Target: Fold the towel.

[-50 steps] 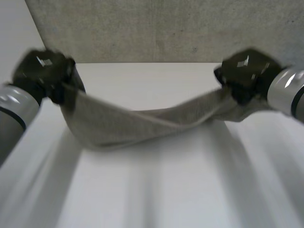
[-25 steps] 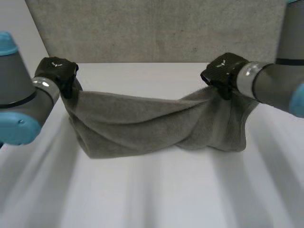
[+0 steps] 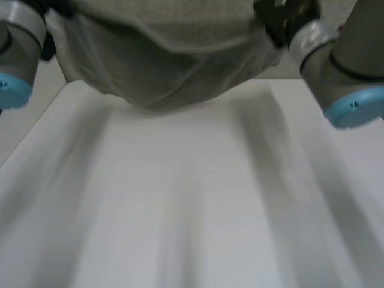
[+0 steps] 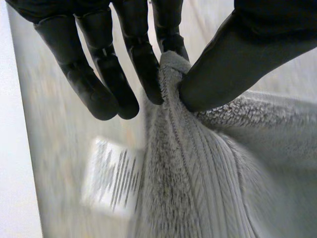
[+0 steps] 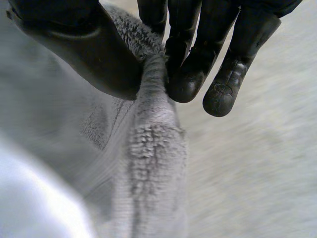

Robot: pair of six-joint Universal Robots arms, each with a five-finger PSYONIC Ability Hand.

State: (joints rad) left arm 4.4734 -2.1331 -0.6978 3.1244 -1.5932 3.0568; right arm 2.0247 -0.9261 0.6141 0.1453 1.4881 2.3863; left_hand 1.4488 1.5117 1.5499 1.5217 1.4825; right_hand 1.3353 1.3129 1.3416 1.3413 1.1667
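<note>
Grey towel [image 3: 162, 66] pinched at each upper end, thumb against fingers, by left hand [image 4: 237, 54] and right hand [image 5: 84, 44]; hung above white table [image 3: 180, 198], likely to spread it for folding.

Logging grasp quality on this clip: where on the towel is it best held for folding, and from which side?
By its upper edge near both ends, one robot hand each. The towel hangs limp between them, sagging in the middle, so a thumb-against-fingers pinch from the robot's side, hands about level, suits it. The left robot hand and right robot hand each pinch a bunched bit of edge that way.
</note>
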